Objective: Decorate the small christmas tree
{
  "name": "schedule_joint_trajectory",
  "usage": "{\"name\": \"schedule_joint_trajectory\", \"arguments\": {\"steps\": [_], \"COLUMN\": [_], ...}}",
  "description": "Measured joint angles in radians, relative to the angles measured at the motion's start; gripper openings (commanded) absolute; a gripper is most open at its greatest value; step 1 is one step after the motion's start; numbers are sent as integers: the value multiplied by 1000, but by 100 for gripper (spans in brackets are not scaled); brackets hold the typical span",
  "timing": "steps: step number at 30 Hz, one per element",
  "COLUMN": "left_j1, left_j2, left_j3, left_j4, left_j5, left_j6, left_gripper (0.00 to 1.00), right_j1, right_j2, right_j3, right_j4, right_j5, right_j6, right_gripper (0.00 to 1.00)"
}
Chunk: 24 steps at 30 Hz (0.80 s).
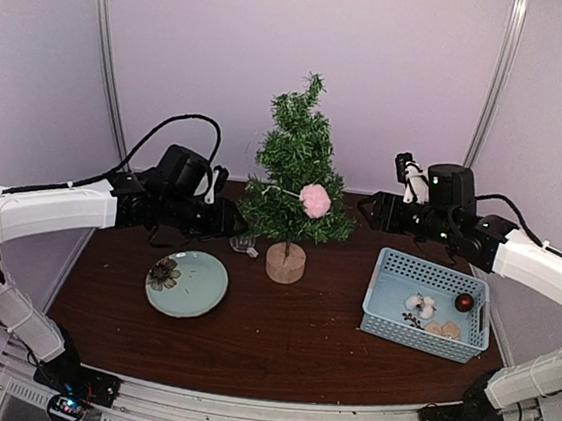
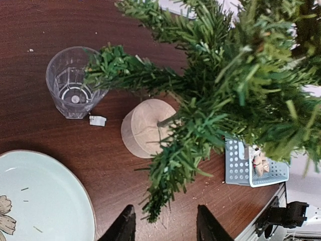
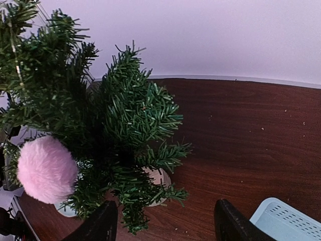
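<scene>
The small christmas tree stands on a round wood stump base at mid table. A pink pom-pom hangs on its right side. It also shows in the right wrist view. My left gripper is open and empty, just left of the tree, with a low branch tip between its jaws. My right gripper is open and empty, just right of the tree. In the top view the left gripper and the right gripper flank the tree.
A clear drinking glass stands left of the stump. A pale green plate with a flower ornament lies front left. A blue basket at the right holds a red ball, a white ornament and others.
</scene>
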Motion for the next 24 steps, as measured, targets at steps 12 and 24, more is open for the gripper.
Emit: {"name": "schedule_joint_trajectory", "arguments": {"steps": [12, 24], "left_j1": [23, 126], "left_j2": [62, 122], "left_j3": [0, 23], "left_j4": [41, 37], "left_j5": [18, 78], "left_j6": [-13, 51], "left_gripper": [0, 0], "right_j1": [-73, -99], "right_j2": [217, 270], "right_j3": [77, 116], "right_j4": [100, 176], "right_j5": [-161, -251], "right_j6": [89, 131], "right_gripper": [70, 75]}}
